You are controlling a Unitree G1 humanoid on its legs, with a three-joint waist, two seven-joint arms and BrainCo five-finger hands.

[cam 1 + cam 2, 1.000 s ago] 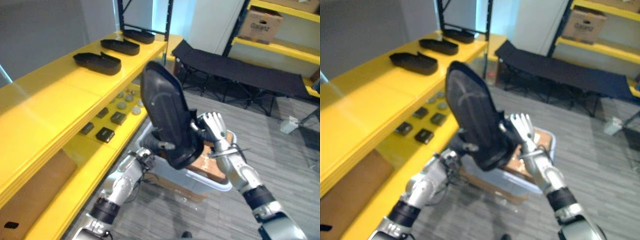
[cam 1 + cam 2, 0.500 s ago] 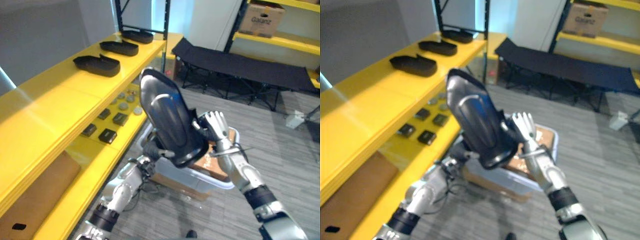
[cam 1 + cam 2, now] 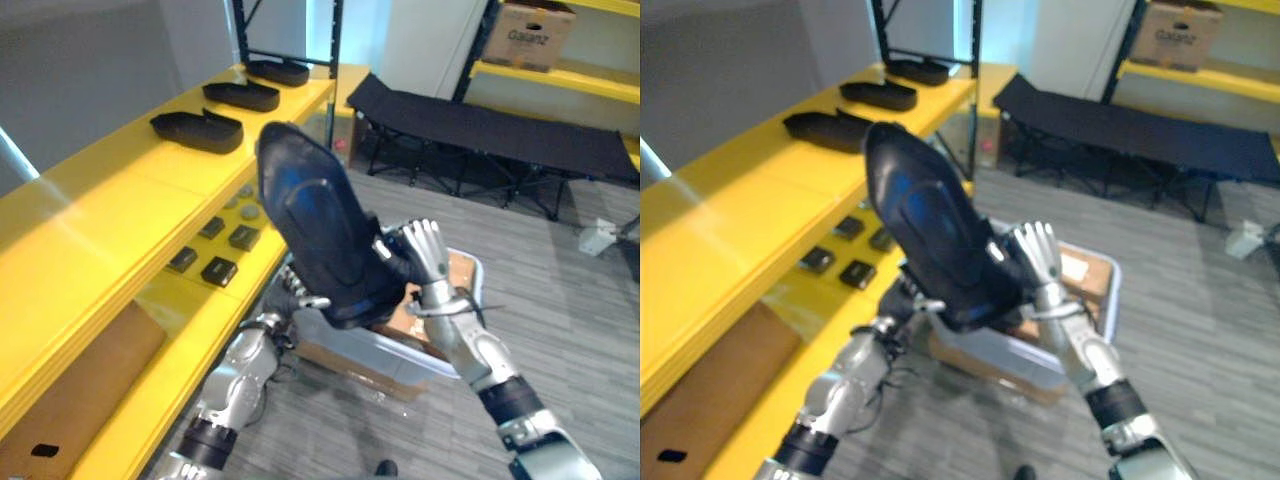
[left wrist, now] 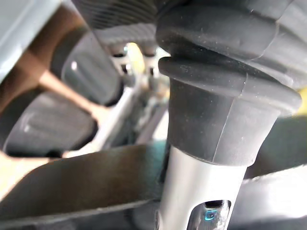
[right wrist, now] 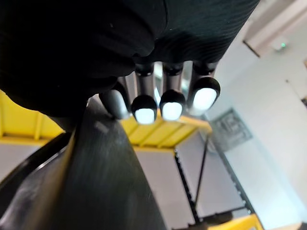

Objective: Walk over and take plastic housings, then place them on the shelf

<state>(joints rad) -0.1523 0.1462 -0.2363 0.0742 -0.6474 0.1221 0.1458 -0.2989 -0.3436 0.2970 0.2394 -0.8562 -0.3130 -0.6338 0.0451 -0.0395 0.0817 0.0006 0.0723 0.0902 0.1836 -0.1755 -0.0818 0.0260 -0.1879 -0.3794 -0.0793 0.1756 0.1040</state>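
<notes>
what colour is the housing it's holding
Black housing, best seen in the left eye view.

Large oval plastic housing [image 3: 318, 235]: glossy black, bluish sheen. Long metal shelf [image 3: 110, 215]: bright yellow. Wood-look plank floor [image 3: 570, 330]: grey, fine stripes.

Both eye views look down from the robot's head, set slightly apart, and share one scene: the yellow shelf [image 3: 110, 200] along the left, the black plastic housing [image 3: 320, 235] raised in the middle, and the folding cot [image 3: 480, 135] beyond. The left wrist view sits very close behind its own dark ribbed cover [image 4: 225, 81]. The right wrist view looks just as closely past its fingers [image 5: 171, 103] and along the housing's surface, which the eye views also show.
</notes>
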